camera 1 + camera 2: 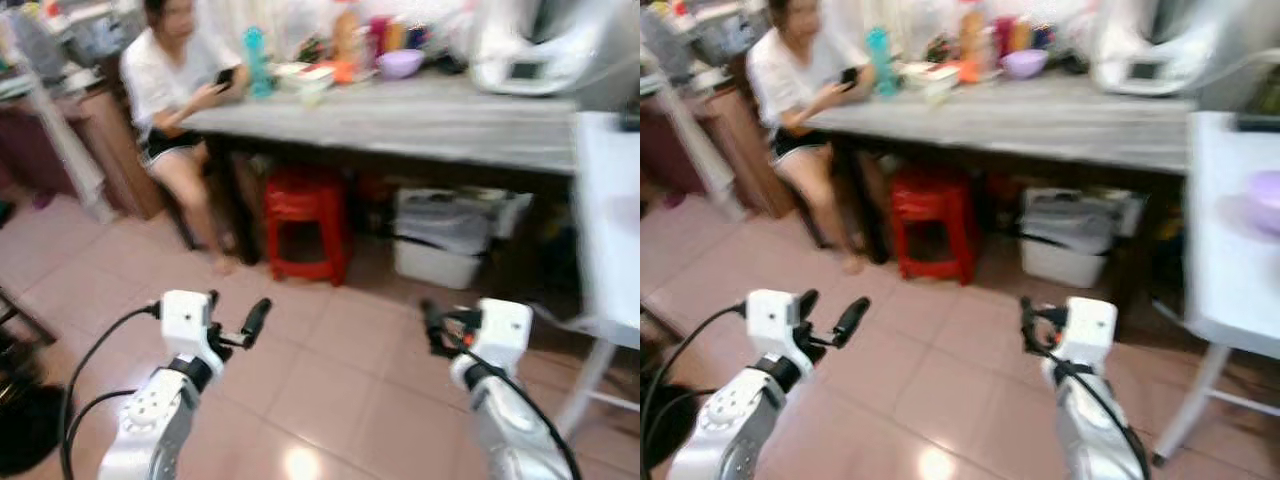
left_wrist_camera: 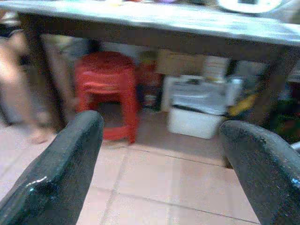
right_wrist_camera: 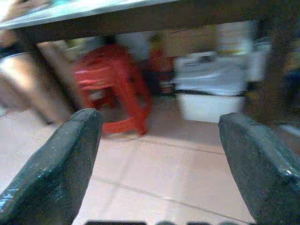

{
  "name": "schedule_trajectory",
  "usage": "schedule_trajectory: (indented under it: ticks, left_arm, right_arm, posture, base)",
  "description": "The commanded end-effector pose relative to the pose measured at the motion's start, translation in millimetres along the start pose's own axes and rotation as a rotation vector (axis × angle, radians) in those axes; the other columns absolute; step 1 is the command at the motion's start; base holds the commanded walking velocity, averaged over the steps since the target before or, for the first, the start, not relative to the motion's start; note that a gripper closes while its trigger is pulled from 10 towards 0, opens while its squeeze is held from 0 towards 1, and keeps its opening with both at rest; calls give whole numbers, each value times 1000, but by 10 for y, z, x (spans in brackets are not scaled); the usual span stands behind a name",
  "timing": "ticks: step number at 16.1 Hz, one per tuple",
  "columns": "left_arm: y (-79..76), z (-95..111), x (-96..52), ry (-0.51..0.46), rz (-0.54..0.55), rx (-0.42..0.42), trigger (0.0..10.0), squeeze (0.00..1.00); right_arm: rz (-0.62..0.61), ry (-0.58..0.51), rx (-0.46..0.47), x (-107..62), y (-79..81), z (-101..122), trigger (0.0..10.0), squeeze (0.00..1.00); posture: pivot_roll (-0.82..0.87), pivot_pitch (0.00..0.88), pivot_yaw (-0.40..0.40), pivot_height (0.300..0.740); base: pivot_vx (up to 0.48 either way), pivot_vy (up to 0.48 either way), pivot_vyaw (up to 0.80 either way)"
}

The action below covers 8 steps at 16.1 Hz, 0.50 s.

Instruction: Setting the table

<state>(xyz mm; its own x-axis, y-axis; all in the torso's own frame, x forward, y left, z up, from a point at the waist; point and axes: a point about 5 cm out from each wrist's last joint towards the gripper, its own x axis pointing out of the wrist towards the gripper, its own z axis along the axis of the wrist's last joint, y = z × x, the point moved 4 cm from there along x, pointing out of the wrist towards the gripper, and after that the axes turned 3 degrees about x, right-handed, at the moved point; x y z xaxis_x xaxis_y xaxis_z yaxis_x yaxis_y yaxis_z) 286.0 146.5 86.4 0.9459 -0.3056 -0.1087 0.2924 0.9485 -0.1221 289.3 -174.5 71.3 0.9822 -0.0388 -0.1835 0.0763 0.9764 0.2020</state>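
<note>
**Inspector:** Grippers first. State of each?

**Assistant:** Left gripper [image 1: 235,322] is raised over the pink tiled floor [image 1: 330,370], fingers [image 2: 61,173] spread wide apart with nothing between them. Right gripper [image 1: 432,325] is held at about the same height, its fingers [image 3: 61,164] likewise parted and holding nothing. Both are well short of the table.

**Inspector:** Location of the table and what stands on it?

**Assistant:** Long grey table [image 1: 420,120] runs across the far side of the scene. At its back stand a teal bottle [image 1: 257,60], an orange bottle [image 1: 346,35], a lilac bowl [image 1: 401,63] and a white appliance [image 1: 525,50]. Other items there are too blurred to identify. A second, white table [image 1: 1230,240] stands on the robot's right, with a lilac dish [image 1: 1265,200] on it.

**Inspector:** Beneath the grey table?

**Assistant:** Red plastic stool [image 1: 305,225], and beside it a white storage box [image 1: 440,245].

**Inspector:** Persons present?

**Assistant:** One person [image 1: 175,90], seated at the left end of the grey table, holding a dark phone [image 1: 224,77].
</note>
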Motion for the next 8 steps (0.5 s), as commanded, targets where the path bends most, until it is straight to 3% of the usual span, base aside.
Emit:
schedule_trajectory:
  ticks: [1, 3, 8]
  left_arm:
    - [38, 22, -9, -1, 7, 5, 10000, 0]
    - [31, 33, 1, -3, 6, 3, 10000, 0]
    - [-34, 170, 39, -44, -8, -9, 10000, 0]
  right_arm:
    - [21, -23, 7, 5, 81, 67, 10000, 0]
    - [20, -32, 2, 16, 87, 96, 10000, 0]
    - [-17, -185, -129, -17, 101, 483, 10000, 0]
  posture:
    - [11, 0, 88, 740]
    - [10, 0, 90, 740]
    - [4, 0, 90, 740]
  base:
    - [0, -480, -625]
    - [0, -480, -459]
    - [0, -480, 0]
